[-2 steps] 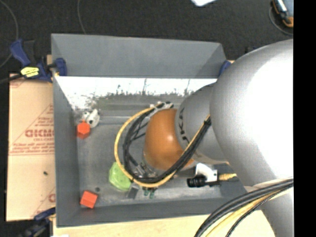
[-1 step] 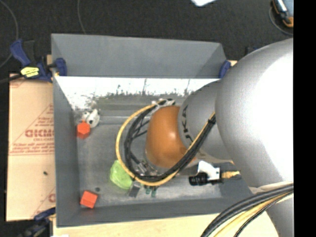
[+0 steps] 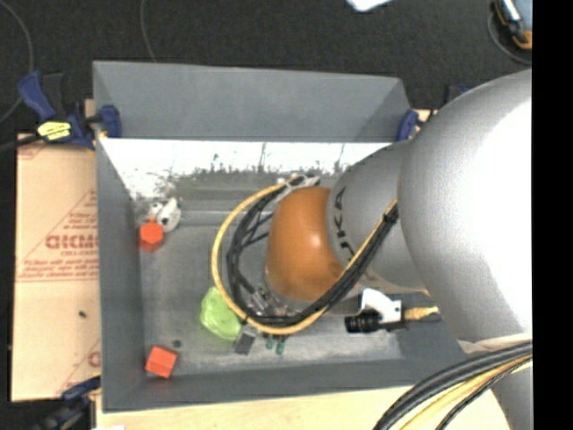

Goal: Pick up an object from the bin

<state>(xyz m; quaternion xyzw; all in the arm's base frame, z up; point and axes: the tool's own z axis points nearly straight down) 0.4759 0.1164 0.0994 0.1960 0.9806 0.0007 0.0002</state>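
Observation:
My gripper (image 3: 261, 319) is low in the front middle of the bin, mostly hidden under the arm's orange cover. A crumpled light-green thing (image 3: 218, 314) lies right against its left side, touching or nearly touching it. To the gripper's right, on the arm, is a black and white connector with a yellow cable (image 3: 380, 313).
An orange block (image 3: 161, 362) sits in the front left corner. A smaller orange cube (image 3: 150, 235) and a little white thing (image 3: 166, 211) lie near the back left wall. The arm and its cables cover the right half of the bin.

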